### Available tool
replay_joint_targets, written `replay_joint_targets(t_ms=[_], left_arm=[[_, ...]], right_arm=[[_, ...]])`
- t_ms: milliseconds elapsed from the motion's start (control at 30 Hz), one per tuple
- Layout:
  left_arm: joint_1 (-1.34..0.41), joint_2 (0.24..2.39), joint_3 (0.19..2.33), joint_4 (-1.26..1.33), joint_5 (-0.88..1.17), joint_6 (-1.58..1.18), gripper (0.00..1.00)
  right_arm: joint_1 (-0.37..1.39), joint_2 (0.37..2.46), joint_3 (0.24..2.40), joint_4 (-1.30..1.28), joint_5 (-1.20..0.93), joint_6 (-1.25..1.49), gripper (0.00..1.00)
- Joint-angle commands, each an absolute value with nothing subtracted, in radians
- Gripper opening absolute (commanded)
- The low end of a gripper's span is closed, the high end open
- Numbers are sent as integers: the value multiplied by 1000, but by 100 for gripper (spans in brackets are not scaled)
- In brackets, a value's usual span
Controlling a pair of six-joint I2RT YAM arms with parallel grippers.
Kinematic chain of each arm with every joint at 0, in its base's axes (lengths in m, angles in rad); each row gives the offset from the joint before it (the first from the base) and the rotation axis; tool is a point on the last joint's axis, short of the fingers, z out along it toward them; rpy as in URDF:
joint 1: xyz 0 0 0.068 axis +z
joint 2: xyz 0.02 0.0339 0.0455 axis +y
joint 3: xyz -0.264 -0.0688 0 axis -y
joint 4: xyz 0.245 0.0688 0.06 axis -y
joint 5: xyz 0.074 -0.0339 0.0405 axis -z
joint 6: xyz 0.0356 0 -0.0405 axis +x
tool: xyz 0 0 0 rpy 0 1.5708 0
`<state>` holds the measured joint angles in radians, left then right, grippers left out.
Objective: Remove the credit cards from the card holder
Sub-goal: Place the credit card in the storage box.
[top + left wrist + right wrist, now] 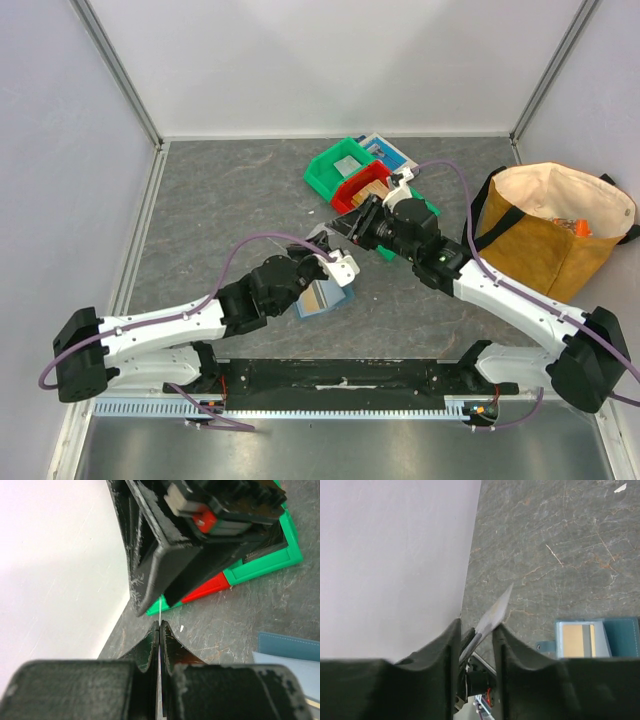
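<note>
My left gripper [159,626] is shut on a thin pale grey credit card [495,614], which shows edge-on as a white line [159,614] above its fingertips. My right gripper [476,625] stands around that same card with its jaws still apart; the card leans against the right-hand finger [506,645]. Both grippers meet above the table's middle [338,245]. Below them the slate-blue card holder [322,298] lies open on the table, apart from both grippers. A tan card [576,640] sits in one of its pockets. A corner of the holder shows too [292,647].
A green bin [335,170] and a red bin [362,185] stand just behind the right gripper, with a blue-and-white flat box [392,150] beyond them. A tan cloth bag [555,230] stands at the right. White walls close the left and back.
</note>
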<state>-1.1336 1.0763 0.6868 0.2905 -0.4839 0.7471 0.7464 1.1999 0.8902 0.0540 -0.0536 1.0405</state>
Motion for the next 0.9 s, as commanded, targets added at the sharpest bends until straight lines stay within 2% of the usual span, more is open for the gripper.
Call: replay_joint_targets(t_ms=[0,167,367,433,567,700,867], left_arm=[[-1146,1083,672,367,-505,801,2],[-1146,1086,666,380,-520,770,4],[-1066,1063,687,368,-571,511,33],[-976,1040,730,296,-586,338,39],[-714,970,788,157,-480,-33,57],[-565,928,795,101,-427,-237,64],[-538,916,795,83,-468,-264,68]], right_arm=[[724,1201,867,146,-69,1094,30],[701,1204,839,219,-92,1127,0],[651,1186,795,303,-19,1100,0],[624,1186,773,353,-6,1085,0],[589,1225,765,408,43,1071,0],[571,1290,794,449,118,1048,0],[569,1426,893,477,334,1020,0]])
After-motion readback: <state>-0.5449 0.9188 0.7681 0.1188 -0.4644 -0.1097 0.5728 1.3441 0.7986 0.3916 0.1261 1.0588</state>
